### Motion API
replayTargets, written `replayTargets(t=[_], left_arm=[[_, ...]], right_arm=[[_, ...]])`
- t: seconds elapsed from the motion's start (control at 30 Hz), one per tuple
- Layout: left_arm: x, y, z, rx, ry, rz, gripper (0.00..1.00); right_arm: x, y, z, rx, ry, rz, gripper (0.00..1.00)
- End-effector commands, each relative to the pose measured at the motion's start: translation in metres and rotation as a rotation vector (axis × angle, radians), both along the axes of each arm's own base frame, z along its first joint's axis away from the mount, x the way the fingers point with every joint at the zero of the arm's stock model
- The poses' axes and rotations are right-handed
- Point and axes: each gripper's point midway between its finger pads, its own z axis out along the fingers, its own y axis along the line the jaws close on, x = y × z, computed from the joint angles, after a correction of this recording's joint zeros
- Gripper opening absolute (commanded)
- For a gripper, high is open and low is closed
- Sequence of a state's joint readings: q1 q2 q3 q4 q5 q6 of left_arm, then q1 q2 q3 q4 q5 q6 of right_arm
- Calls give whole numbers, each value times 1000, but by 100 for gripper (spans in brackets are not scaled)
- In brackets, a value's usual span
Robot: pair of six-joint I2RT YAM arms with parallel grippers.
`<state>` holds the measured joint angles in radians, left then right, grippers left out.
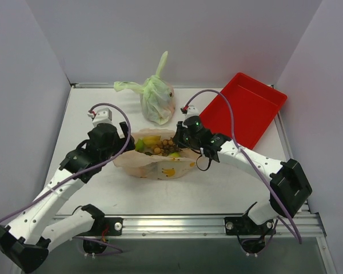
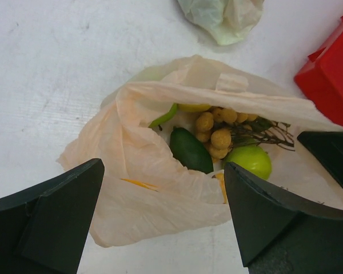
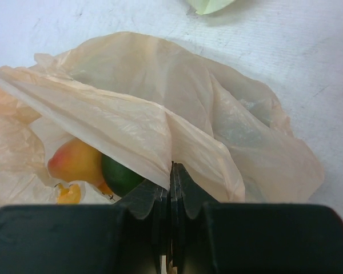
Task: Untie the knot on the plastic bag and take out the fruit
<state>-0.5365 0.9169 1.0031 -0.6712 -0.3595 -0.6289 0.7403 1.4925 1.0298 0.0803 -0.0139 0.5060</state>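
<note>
- Top external view: the plastic bag [image 1: 160,164] lay near the middle of the surface [image 1: 91,194] with its mouth gaping upward and the fruit [image 1: 157,147] showing inside. The left claw [image 1: 124,147] hung at the bag's left rim and the right claw [image 1: 182,138] at its right rim. A tied green bag [image 1: 156,101] stood just beyond, on the far side. A red tray [image 1: 243,108] sat at the far right, and no fruit showed in it.
- Left wrist view: this claw was spread wide, one finger to each side above the bag, pinching nothing. Between the fingers the open mouth showed a cluster of small brown balls [image 2: 220,130], a dark green fruit [image 2: 190,149] and a round lime-green one [image 2: 249,161], all inside the bag.
- Right wrist view: this claw was pressed together. A fold of the bag's rim ran straight into the closed jaws, so it was pinching the plastic. Under the raised film lay a peach-pink fruit [image 3: 77,161], touching a dark green piece.
- Progress, as a judgement: no knot could be seen on the orange bag and its mouth stood open, so the untying looked done. Every piece visible was inside the bag, so the taking-out was all left to do. The spread left claw seemed placed to grip the bag's left rim while the right one held the rim up.
</note>
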Motion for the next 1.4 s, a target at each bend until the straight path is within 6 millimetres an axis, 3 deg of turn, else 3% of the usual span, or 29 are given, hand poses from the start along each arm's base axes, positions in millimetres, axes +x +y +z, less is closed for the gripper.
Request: replayTargets(t=[0.0,0.07,0.23,0.37,0.5,0.53,0.63,0.67,0.73,0.77,0.83,1.07,1.2,1.33,1.37], left_arm=[[-4,1,-20,68,63,101,97],[-2,-3,-26,95,69,114,98],[-1,-16,-72,102,190,149,97],[-8,-12,-107,121,253,190,97],[-13,-13,-120,82,260,202,96],[-14,-13,-121,72,261,198,95],[-16,-15,-122,51,252,181,77],[-16,-15,-118,42,236,173,59],[-17,-15,-117,48,218,145,41],[-16,-13,-112,32,199,141,22],[-15,-10,-114,34,187,114,3],[-13,11,-110,-80,140,34,0],[-11,26,-104,-140,112,-18,0],[-10,19,-98,-171,110,-81,0],[-10,16,-97,-180,111,-96,0]], right_arm=[[7,-5,21,-9,-100,-76,0],[5,-3,22,-19,-112,-74,0],[-1,5,22,-38,-132,-36,0],[-5,6,15,-55,-133,-12,0],[-7,3,15,-52,-143,-11,0],[-6,2,14,-53,-145,-11,0],[-5,-2,12,-49,-134,-9,0],[1,-9,11,-48,-130,-29,0],[1,-14,7,-10,-95,-35,0],[4,-18,4,12,-75,-42,0],[16,-38,-6,74,-25,-109,0],[45,-79,-35,250,148,-213,0],[55,-85,-47,293,203,-215,0],[53,-77,-33,252,189,-138,3],[53,-70,-17,244,151,-108,8]])
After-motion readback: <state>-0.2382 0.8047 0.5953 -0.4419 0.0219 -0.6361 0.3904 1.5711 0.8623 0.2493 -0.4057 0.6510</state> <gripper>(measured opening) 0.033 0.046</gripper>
